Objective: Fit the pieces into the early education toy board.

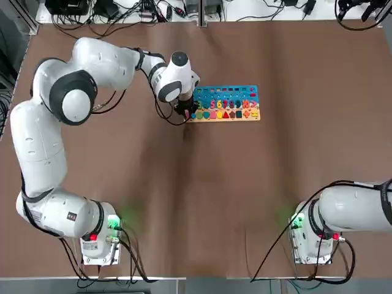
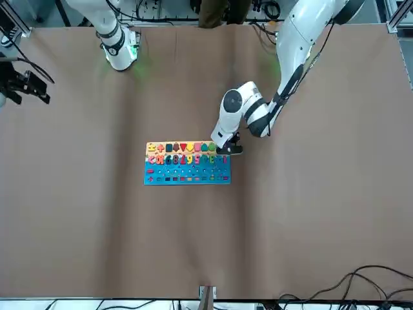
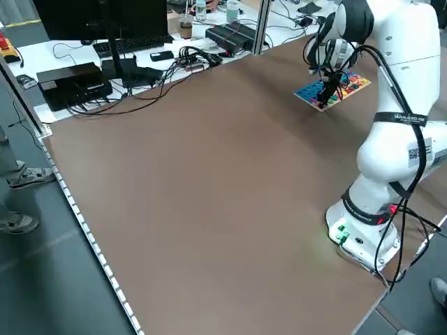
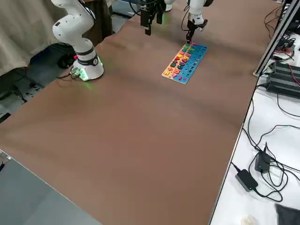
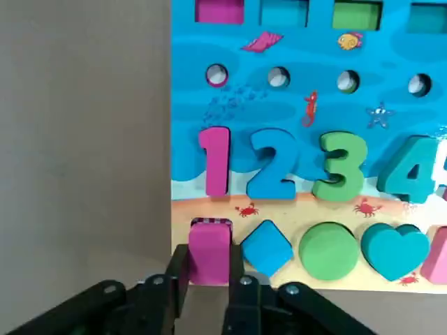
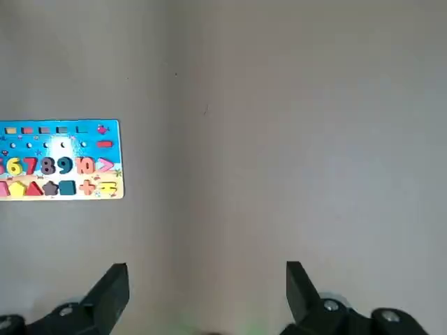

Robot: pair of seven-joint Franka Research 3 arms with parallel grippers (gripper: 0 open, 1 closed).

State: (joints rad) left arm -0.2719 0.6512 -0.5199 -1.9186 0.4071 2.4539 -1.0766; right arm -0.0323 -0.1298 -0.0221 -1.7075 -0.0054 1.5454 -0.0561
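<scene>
The early education toy board (image 1: 228,95) lies flat at the far middle of the brown table, blue above and tan below, with coloured numbers and shapes seated in it. My left gripper (image 1: 185,110) points straight down at the board's left end. In the left wrist view its fingers (image 5: 174,269) are shut on a pink square piece (image 5: 209,248), which stands at the first slot of the tan strip beside a blue diamond (image 5: 267,248). My right gripper (image 6: 207,279) is open and empty, raised far from the board (image 6: 63,143) on its right.
Brown tabletop (image 1: 202,196) stretches bare around the board. A white bench with a monitor, boxes and cables (image 3: 133,63) runs beyond the table's far edge. More cables and a power adapter (image 4: 246,178) lie there too. A person's shoes (image 3: 21,178) show on the floor.
</scene>
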